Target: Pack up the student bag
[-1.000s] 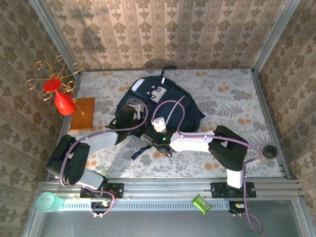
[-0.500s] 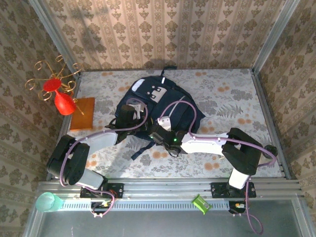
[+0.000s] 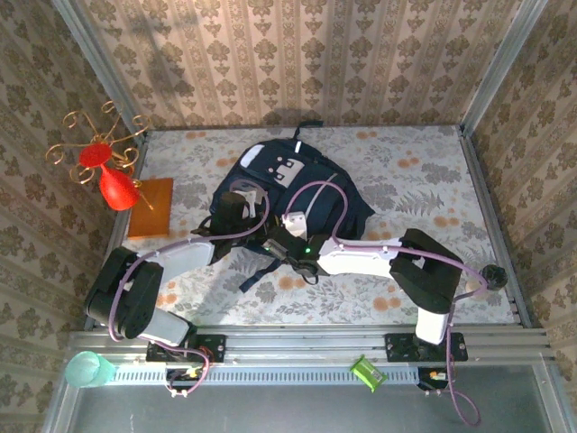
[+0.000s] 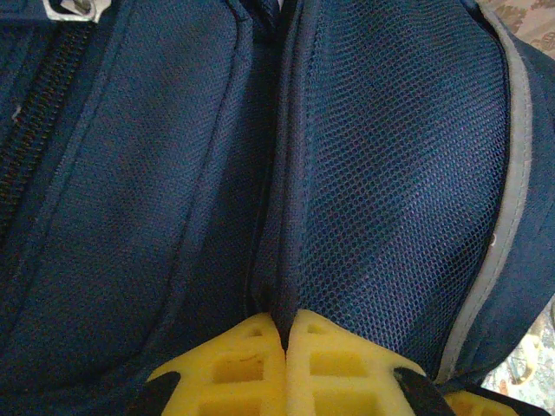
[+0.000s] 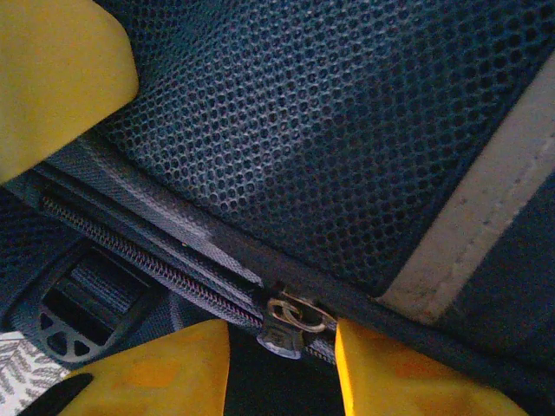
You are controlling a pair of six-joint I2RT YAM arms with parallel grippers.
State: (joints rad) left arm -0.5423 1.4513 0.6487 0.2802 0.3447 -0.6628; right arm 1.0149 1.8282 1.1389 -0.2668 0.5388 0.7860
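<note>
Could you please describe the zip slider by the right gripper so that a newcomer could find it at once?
The student bag lies mid-table. Along its near edge a dark zip runs beneath navy mesh, and the zip slider sits on it between the right gripper's open fingers. It is the one small brassy metal piece among dark fabric.
</note>
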